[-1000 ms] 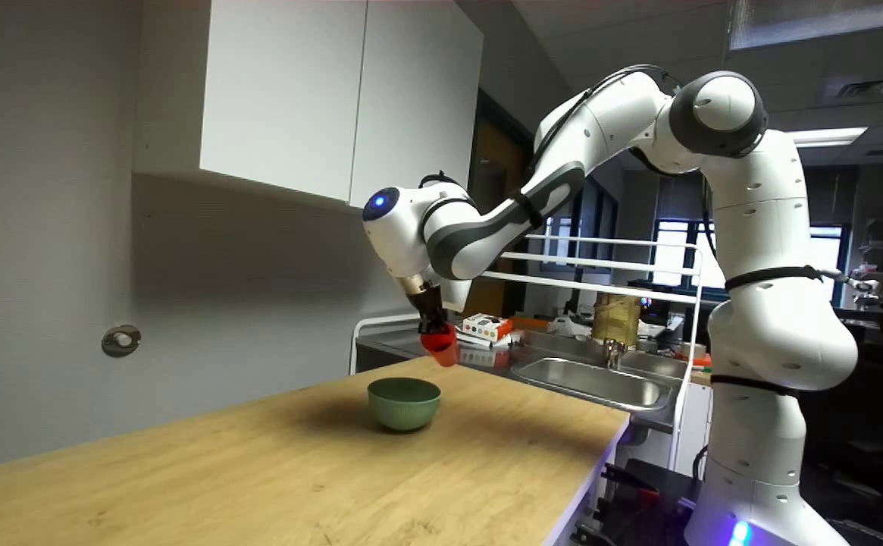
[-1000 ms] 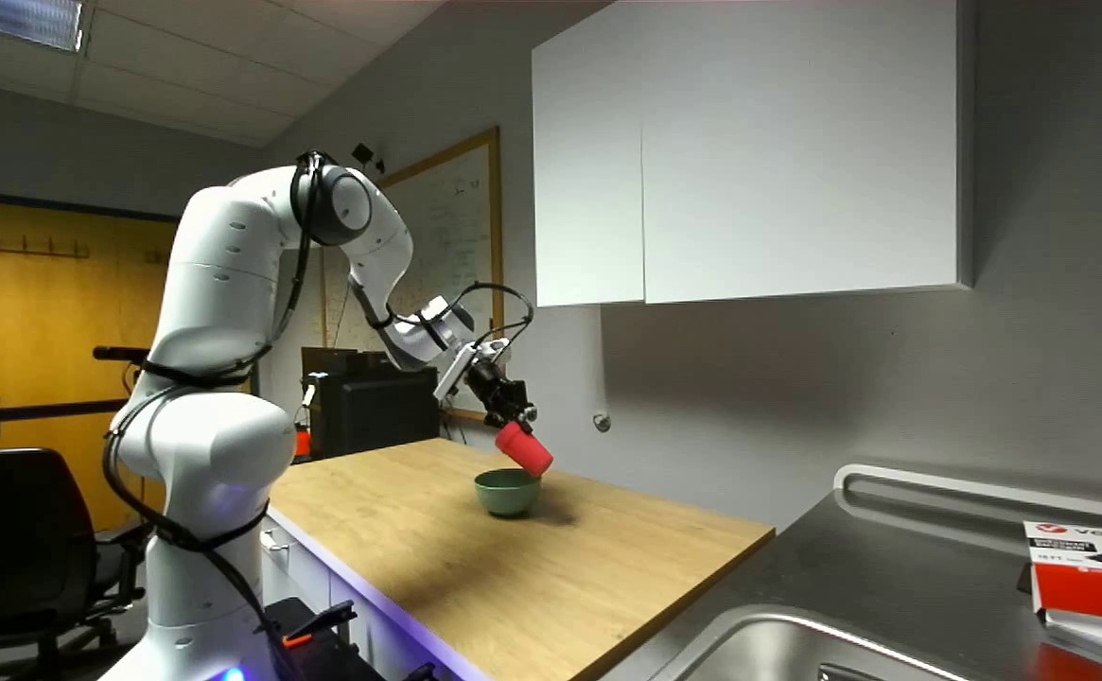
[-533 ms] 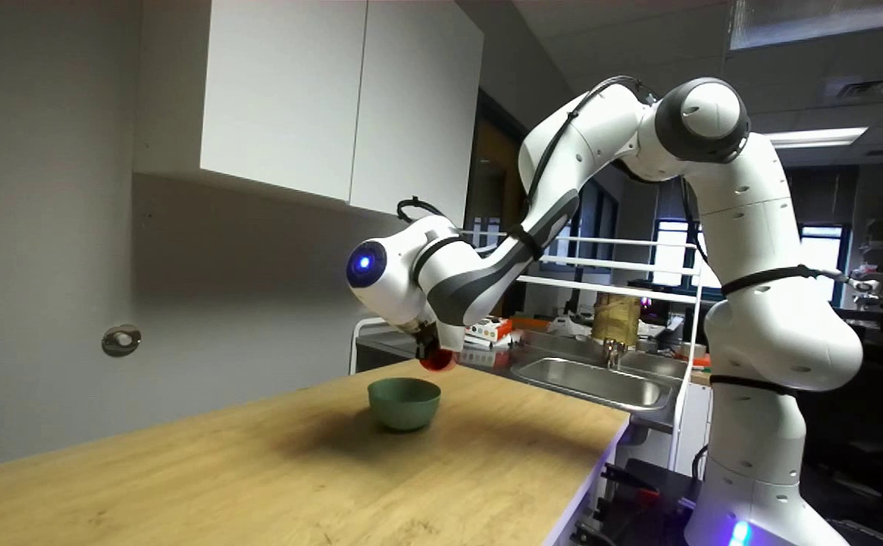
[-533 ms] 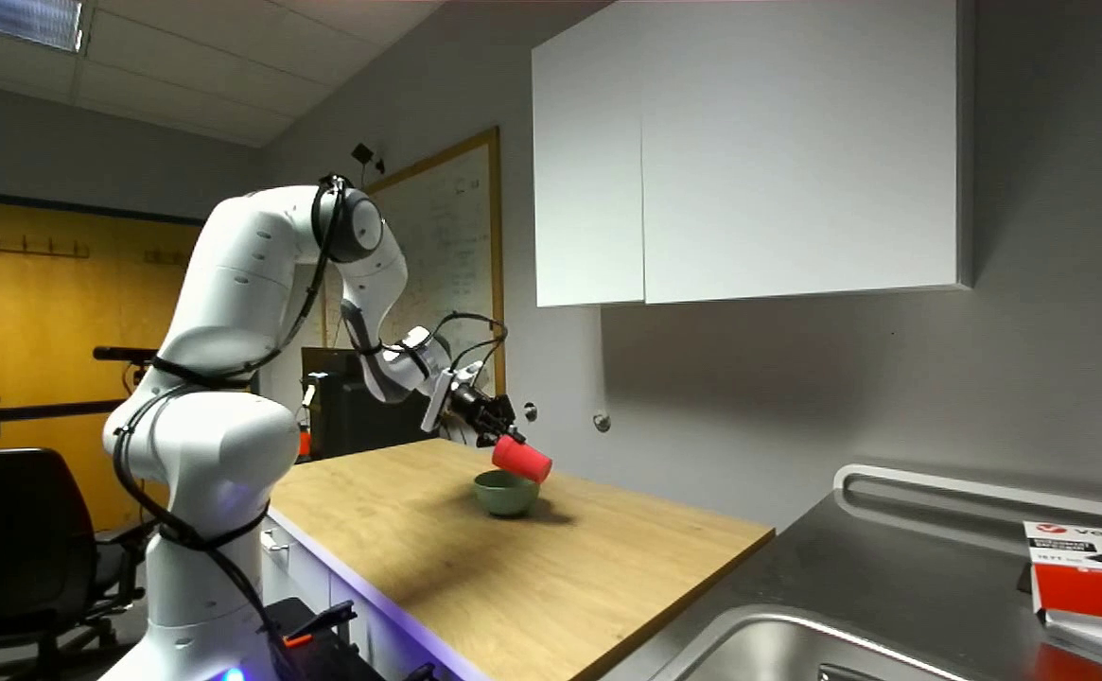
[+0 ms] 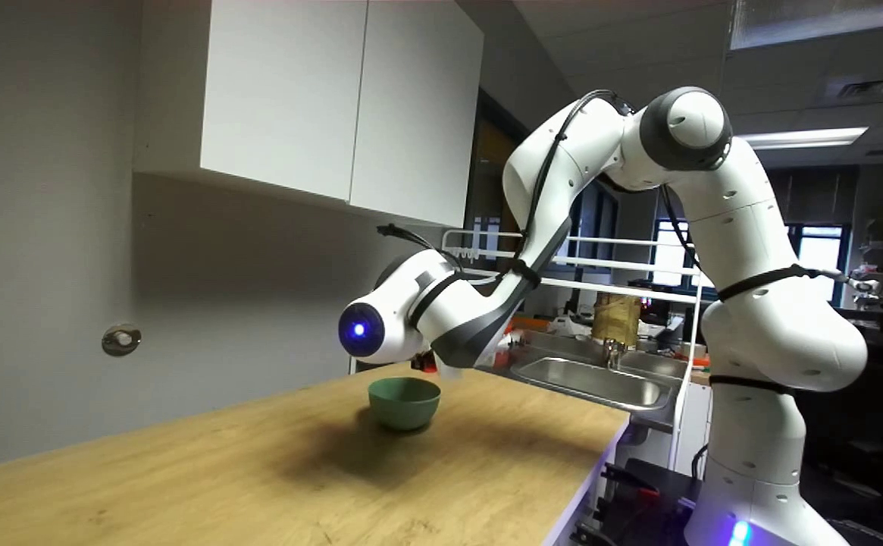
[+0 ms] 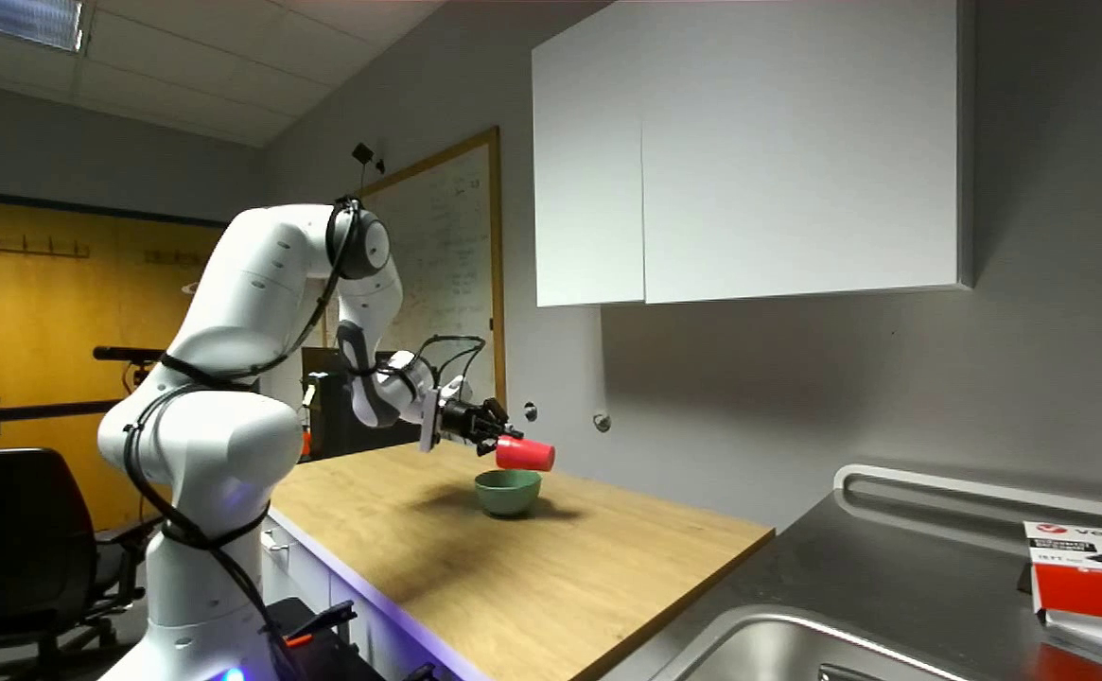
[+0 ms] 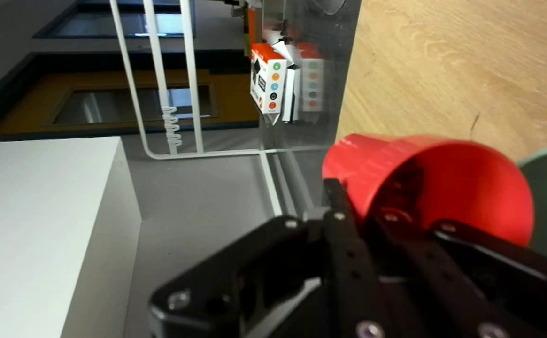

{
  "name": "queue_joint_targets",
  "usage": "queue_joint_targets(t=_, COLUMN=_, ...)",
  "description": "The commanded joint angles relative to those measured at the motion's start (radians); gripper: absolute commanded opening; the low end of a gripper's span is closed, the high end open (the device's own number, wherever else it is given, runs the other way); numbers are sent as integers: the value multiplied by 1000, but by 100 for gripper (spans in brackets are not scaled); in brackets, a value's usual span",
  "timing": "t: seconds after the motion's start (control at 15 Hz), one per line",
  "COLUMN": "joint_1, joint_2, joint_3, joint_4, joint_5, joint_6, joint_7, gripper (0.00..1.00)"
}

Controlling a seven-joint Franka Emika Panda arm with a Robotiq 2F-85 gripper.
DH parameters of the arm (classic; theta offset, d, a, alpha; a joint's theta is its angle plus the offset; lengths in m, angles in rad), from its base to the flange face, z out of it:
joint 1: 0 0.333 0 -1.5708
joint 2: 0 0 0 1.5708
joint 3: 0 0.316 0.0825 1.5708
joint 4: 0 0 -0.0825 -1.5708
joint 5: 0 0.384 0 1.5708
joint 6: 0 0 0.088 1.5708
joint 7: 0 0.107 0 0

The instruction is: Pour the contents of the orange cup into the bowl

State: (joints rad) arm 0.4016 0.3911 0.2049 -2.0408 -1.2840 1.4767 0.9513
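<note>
orange cup (image 6: pixel 525 453) sideways, rim near bowl (image 6: pixel 507 501)

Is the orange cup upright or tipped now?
Tipped: in an exterior view, the orange cup lies nearly sideways, its long axis close to level.

You have one arm (image 6: pixel 229 445), one gripper (image 7: pixel 360 202), one orange cup (image 6: pixel 525 453) and one bowl (image 6: pixel 507 499) here

You count two fingers (image 7: pixel 348 253) on the gripper; one wooden tabletop (image 6: pixel 560 586); one wall cabinet (image 6: pixel 796 151) with two doors (image 5: pixel 418 98); one white rack (image 7: pixel 226 153), on which the wrist view gives you three rails (image 7: pixel 192 75); one orange-and-white box (image 7: pixel 268 80); in an exterior view, one sink (image 5: pixel 593 379) and one faucet (image 5: pixel 612 353), plus two blue lights (image 5: pixel 359 330) on the arm; in an exterior view, one whiteboard (image 6: pixel 446 246), one black office chair (image 6: pixel 21 549), one metal handle (image 6: pixel 273 541) and two round fittings (image 6: pixel 602 422) on the wall (image 6: pixel 891 378); the clutter (image 5: pixel 565 326) behind the sink is too small and blurred for you to count.
</note>
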Motion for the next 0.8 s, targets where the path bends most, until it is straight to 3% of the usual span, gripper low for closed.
queue_joint_targets(t=0.0, joint_1=6, joint_2=33, joint_3=15, joint_4=10, joint_5=-75, joint_6=-92, joint_7=86, gripper=3)
queue_joint_targets(t=0.73, joint_1=41, joint_2=145, joint_3=47, joint_4=-5, joint_5=-218, joint_6=-342, joint_7=291, gripper=3)
